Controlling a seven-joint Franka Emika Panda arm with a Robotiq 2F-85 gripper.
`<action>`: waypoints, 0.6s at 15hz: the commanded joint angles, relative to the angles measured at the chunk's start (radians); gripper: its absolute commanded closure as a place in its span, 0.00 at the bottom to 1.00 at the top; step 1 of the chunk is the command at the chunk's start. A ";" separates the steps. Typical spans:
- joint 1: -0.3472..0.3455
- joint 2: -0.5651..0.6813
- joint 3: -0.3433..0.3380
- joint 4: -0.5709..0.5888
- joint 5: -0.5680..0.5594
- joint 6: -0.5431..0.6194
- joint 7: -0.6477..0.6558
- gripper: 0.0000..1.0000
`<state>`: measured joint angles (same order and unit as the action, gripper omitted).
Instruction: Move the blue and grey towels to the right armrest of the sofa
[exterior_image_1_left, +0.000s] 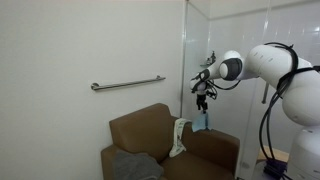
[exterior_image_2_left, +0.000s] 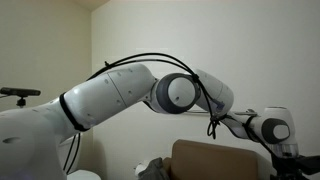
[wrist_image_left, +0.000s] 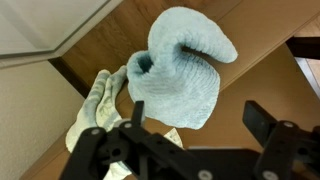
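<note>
The blue towel (wrist_image_left: 180, 65) is bunched up just below my gripper (wrist_image_left: 198, 115), over the brown sofa's armrest. In an exterior view it hangs as a small blue patch (exterior_image_1_left: 201, 123) right under the gripper (exterior_image_1_left: 203, 101). The jaws stand wide apart, and only the left finger overlaps the towel's edge. The grey towel (exterior_image_1_left: 135, 165) lies crumpled on the sofa seat, far from the gripper. In an exterior view the arm fills the frame and only the gripper's wrist (exterior_image_2_left: 272, 128) shows clearly.
A cream towel (exterior_image_1_left: 179, 136) is draped over the sofa's armrest beside the blue one, and it also shows in the wrist view (wrist_image_left: 98, 105). A metal grab bar (exterior_image_1_left: 127, 83) is on the wall above the sofa (exterior_image_1_left: 140, 128). A glass partition stands behind the armrest.
</note>
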<state>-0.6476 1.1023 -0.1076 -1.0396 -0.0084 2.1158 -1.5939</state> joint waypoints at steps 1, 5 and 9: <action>-0.008 0.014 0.002 0.033 -0.019 -0.029 -0.069 0.16; -0.009 0.023 0.003 0.055 -0.022 -0.061 -0.128 0.03; -0.006 0.034 -0.002 0.076 -0.025 -0.079 -0.166 0.00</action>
<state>-0.6477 1.1167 -0.1081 -1.0058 -0.0131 2.0669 -1.7047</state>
